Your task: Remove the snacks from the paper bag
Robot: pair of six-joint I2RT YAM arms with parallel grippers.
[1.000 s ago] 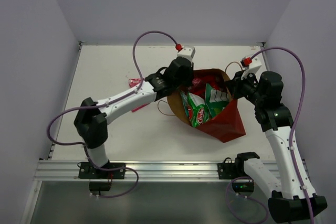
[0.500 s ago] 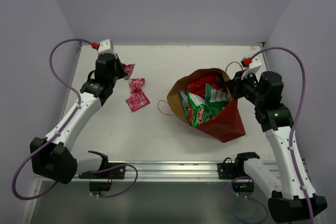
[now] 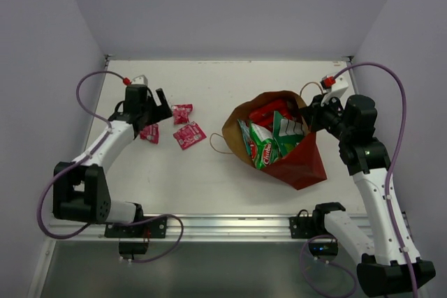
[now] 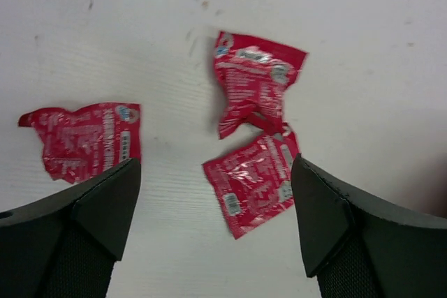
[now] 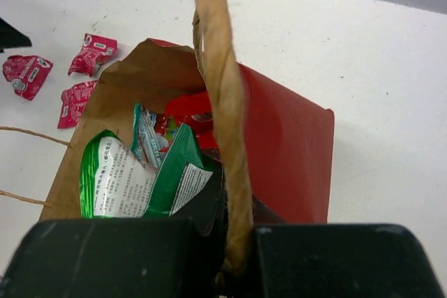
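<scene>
Three crinkly pink-red sachets (image 3: pixel 182 113) lie at frame left beneath the wide-open left gripper (image 3: pixel 159 106). Centre right, the tall red paper bag (image 3: pixel 302 162) should be steadied by its twisted paper handle (image 5: pixel 223 102), pinched by the right gripper (image 3: pixel 312 115).

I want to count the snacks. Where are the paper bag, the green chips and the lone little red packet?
Paper bag (image 3: pixel 305 164): top view, its red outer side.
Green chips (image 3: pixel 263 151): top view, front packet's middle.
Lone red packet (image 4: pixel 87 137): left wrist view, its middle.
</scene>
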